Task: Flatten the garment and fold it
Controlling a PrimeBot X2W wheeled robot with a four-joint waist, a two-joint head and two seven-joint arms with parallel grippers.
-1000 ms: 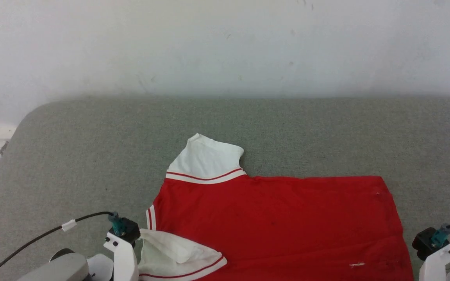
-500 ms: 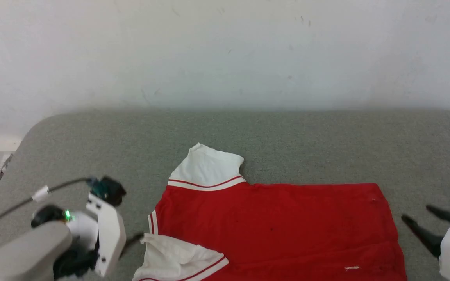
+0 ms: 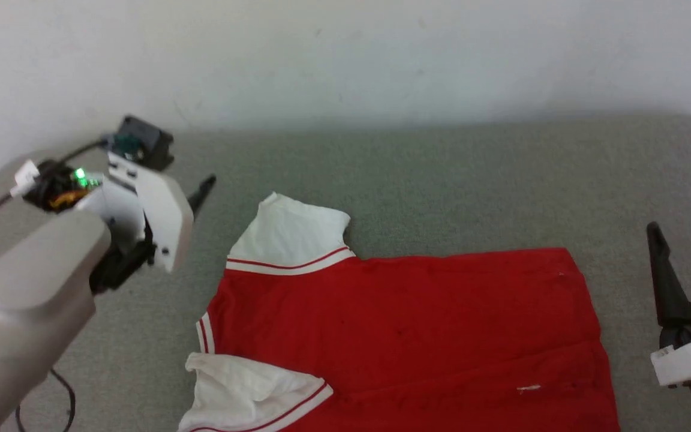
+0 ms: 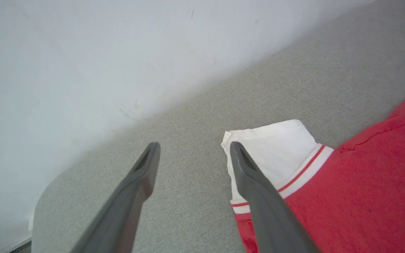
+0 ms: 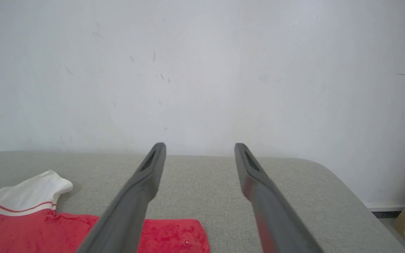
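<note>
I see the red jersey (image 3: 405, 324) lying flat, near-centre on the grey fabric surface (image 3: 441, 174). My left gripper (image 4: 193, 146), jaws spread and empty, hangs left of it; my right gripper (image 3: 681, 227) is likewise spread and empty, to its right.

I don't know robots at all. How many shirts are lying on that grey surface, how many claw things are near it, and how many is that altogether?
Shirts: 1, the red shirt with white sleeves.
Tools: 2, the left tool and the right tool, both open and empty.
Total: 3.
</note>
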